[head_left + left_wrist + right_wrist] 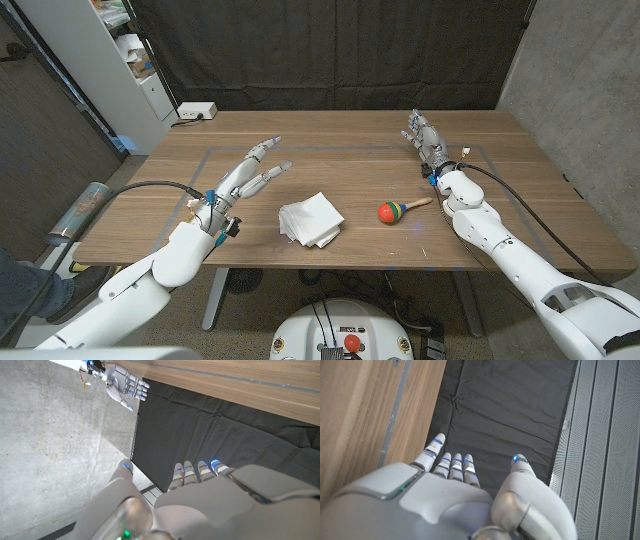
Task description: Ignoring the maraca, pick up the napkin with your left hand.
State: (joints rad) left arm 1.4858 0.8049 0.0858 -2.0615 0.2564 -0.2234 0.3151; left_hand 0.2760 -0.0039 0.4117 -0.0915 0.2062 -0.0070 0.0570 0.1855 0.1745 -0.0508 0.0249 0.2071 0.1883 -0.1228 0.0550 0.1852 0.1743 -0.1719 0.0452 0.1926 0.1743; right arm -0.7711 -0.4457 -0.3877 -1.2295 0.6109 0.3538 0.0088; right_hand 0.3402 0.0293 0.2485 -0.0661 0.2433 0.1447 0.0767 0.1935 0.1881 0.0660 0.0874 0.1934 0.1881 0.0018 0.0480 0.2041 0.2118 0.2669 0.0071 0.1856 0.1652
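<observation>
Matt wooden table (330, 160); folded paper napkin (310, 219); glossy painted maraca (392, 211).

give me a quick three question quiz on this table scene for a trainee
1. True or false: the left robot hand is holding the napkin.
2. Which lies nearer the right robot hand: A) napkin B) maraca?
3. Fill in: both robot hands hold ____.

Key: 1 false, its fingers are spread, apart from the napkin; 2 B; 3 nothing.

No text, label or number can be read anywhere.
</observation>
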